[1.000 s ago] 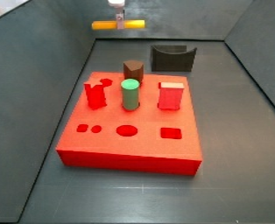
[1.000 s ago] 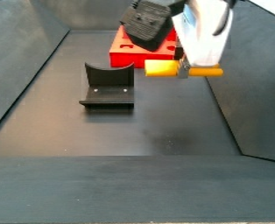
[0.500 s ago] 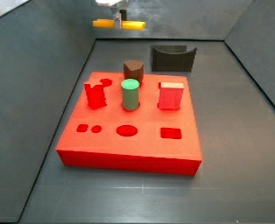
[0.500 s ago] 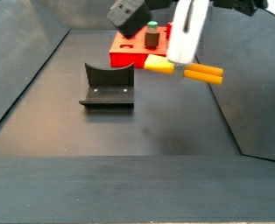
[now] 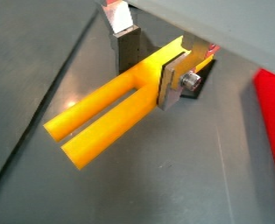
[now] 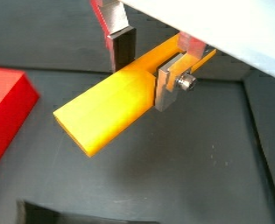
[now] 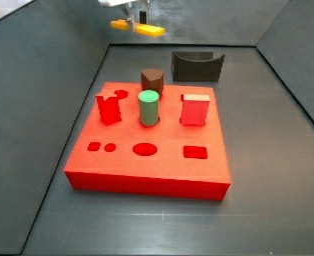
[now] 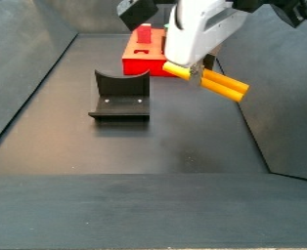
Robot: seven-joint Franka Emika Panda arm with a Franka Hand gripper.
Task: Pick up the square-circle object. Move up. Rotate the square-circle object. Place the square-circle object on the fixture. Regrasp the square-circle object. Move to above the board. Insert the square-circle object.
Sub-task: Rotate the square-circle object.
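High above the dark floor, near its far edge beyond the board, the gripper has its fingers clamped on the square-circle object (yellow-orange, slim and elongated). It hangs tilted in both side views, well clear of the fixture.

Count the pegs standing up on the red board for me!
4. On the red board, back row: a red peg at one end, a green one in the middle, a brown one behind it, and a red block at the other end. The claw holds the yellow peg beyond the board.

even light, soft shadows, slight blur
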